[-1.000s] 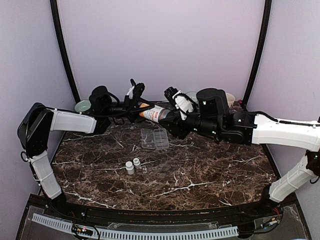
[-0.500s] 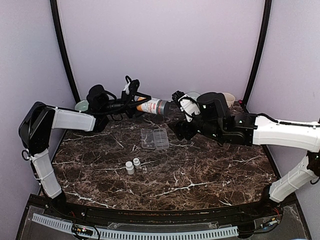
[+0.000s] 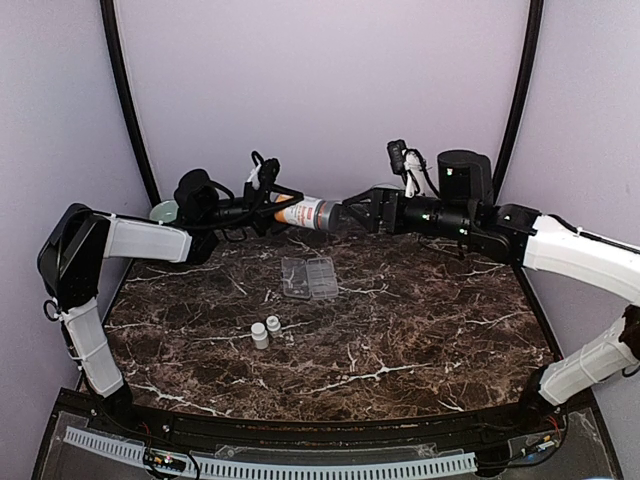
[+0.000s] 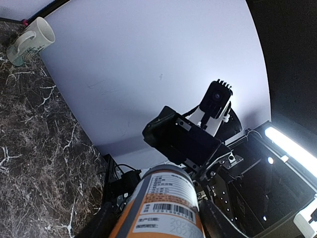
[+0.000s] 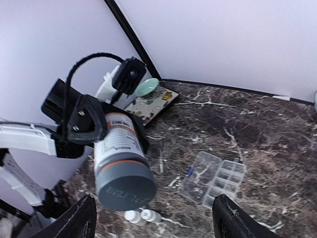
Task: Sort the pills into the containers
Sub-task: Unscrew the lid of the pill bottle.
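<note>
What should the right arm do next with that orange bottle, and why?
Probably ease the right gripper forward and close on the grey cap. The left gripper holds the orange bottle level, its cap on and facing the open right jaws, not yet gripped.

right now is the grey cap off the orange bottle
No, in the right wrist view the grey cap sits on the end of the orange bottle, closing it.
</note>
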Available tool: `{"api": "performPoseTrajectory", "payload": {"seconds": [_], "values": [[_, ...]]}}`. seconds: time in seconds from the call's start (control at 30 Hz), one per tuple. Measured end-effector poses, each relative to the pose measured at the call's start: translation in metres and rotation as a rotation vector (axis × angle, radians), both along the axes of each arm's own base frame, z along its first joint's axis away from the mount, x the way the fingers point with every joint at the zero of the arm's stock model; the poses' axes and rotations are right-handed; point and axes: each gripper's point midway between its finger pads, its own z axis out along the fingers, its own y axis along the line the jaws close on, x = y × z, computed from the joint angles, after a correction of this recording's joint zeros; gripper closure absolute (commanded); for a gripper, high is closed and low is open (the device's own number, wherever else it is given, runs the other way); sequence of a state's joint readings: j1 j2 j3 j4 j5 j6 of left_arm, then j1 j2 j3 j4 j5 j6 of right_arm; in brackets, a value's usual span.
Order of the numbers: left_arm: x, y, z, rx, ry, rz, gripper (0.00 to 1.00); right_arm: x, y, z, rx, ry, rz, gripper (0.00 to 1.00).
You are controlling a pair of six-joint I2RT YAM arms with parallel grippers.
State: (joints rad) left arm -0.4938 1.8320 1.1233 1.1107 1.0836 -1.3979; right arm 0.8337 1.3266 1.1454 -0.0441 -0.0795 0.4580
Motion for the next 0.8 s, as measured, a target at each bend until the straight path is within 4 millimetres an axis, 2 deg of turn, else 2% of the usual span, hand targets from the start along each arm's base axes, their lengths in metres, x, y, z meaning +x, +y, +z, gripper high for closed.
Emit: {"api": "performPoseTrajectory", "payload": {"seconds": [0.2,0.5,0.8], "values": [[0.001,0.000,-0.002,0.006,-0.019,0.005,1.00,0.000,0.011,0.015,0.225,0.195,0.083,0.19],[0.002,-0.001,-0.008,0.030,-0.027,0.012,1.00,-0.006,0.033,-0.010,0.302,0.444,0.168,0.21],[0.001,-0.001,-0.006,0.030,-0.036,0.012,1.00,-0.007,0.037,-0.013,0.336,0.516,0.200,0.25]]}}
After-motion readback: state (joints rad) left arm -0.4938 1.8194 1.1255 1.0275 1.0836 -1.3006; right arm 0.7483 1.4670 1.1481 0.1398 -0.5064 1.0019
